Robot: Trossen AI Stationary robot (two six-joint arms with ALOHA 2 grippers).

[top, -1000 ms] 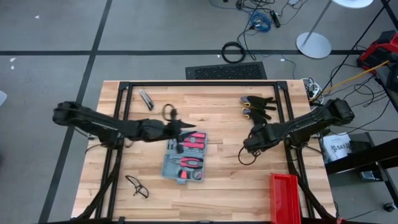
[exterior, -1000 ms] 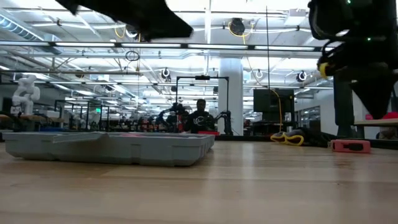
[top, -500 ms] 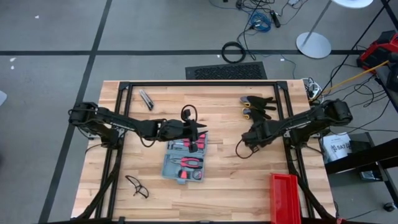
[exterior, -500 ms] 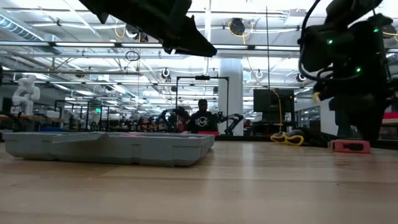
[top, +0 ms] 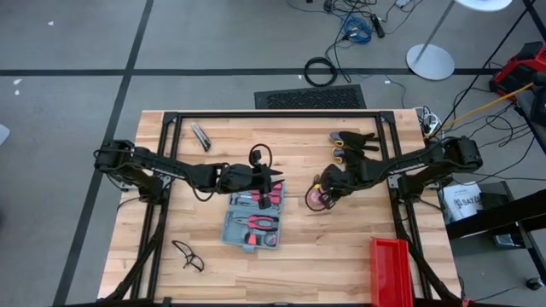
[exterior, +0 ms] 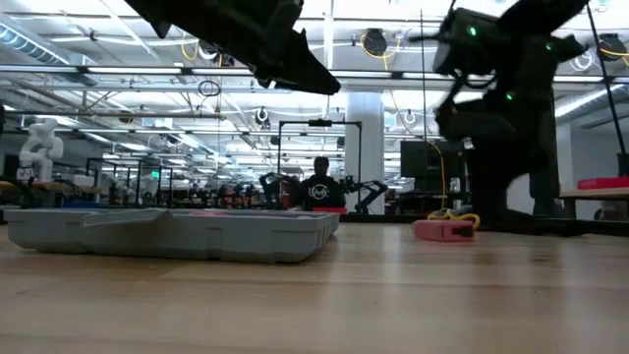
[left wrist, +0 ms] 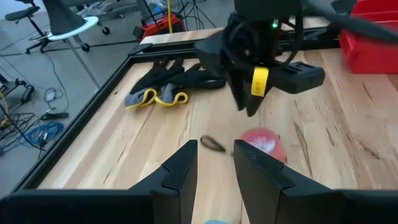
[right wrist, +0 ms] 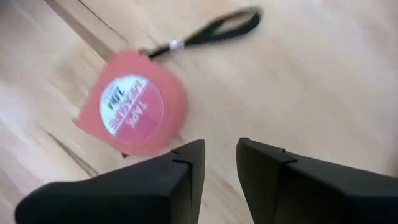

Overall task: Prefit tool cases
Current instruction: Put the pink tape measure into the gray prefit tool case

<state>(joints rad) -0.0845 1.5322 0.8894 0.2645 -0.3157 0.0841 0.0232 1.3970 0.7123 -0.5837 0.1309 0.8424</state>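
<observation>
From above, your tool case lies open just below the left gripper, long axis running toward the near table edge, slightly tilted. In the right wrist view, the right gripper stands slightly parted, empty, over a red tape measure. The left gripper's fingers stand parted, empty.

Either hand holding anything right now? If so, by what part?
Nothing held. The right hand hangs just over the red tape measure lying on the table, not gripping it. The left hand is empty above the open tool case.
</observation>
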